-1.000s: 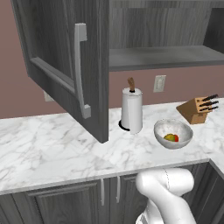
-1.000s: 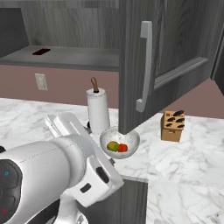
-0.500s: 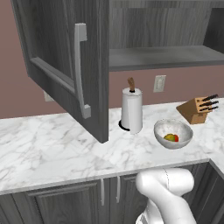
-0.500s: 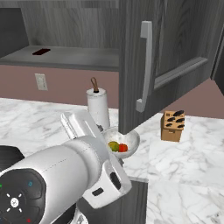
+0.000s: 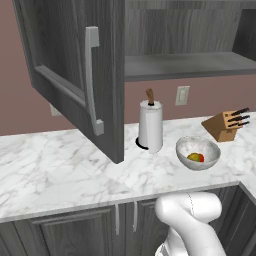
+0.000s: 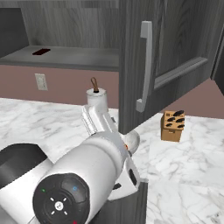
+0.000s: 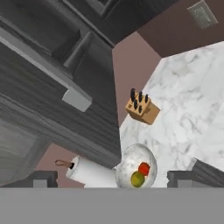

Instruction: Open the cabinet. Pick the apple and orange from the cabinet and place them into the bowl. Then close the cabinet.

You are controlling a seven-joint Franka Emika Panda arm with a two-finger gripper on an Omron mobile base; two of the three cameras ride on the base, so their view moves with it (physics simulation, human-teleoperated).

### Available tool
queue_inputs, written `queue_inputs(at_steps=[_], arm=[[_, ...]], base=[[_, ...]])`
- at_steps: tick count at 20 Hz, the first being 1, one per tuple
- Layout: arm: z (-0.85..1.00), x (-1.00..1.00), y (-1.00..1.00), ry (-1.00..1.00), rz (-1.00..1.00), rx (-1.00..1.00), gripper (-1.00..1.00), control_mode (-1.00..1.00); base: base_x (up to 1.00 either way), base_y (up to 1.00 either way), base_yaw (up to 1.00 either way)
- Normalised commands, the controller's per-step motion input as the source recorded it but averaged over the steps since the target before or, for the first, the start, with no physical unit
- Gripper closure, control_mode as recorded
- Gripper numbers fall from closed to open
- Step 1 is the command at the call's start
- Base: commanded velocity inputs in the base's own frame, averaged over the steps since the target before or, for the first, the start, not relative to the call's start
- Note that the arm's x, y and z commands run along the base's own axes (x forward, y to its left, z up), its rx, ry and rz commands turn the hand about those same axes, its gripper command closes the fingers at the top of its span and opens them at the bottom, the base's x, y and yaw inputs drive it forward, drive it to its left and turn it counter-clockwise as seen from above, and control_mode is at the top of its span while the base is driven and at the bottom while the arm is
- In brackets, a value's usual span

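While my claw (image 7: 112, 177) hangs above the counter with its two dark fingertips (image 7: 43, 178) spread wide and nothing between them, the bowl (image 5: 198, 152) sits on the white marble counter (image 5: 60, 170). It is a shallow, pale speckled bowl, and it holds two pieces of fruit side by side: a yellowish-green one (image 7: 138, 178) and a red one (image 7: 144, 168), touching each other near the middle of the bowl. Which of them is the apple and which the orange I cannot tell from their colours.

Just beside the bowl stands an upright roll of paper towels (image 5: 150, 126) on a holder with a brown knob on top. On the bowl's other side, a little further off, a wooden knife block (image 5: 226, 125) rests with dark knife handles sticking out.

Above the counter is the cabinet (image 5: 180, 45), dark grey with a wood grain. Its door (image 5: 75, 75) stands swung open, with a long silver bar handle (image 5: 92, 80) running down its edge. Inside, the shelf (image 5: 185, 65) is in plain sight. From the right side, a small dark red flat thing (image 6: 41, 52) lies on that shelf; it is too small to identify.

An electrical outlet (image 5: 182, 95) is set in the pinkish-brown wall behind the paper towels. Below the counter are dark lower doors with short silver pulls (image 5: 117, 217).
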Motion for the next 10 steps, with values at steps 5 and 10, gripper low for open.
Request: queue_inputs(at_steps=[5, 10], arm=[[0.0, 0.26, -0.11, -0.13, 0.0, 0.12, -1.0, -1.0], [0.0, 0.24, -0.14, -0.07, 0.0, 0.11, -1.0, -1.0]], base=[[0.0, 0.0, 0.0], [0.0, 0.0, 0.0]])
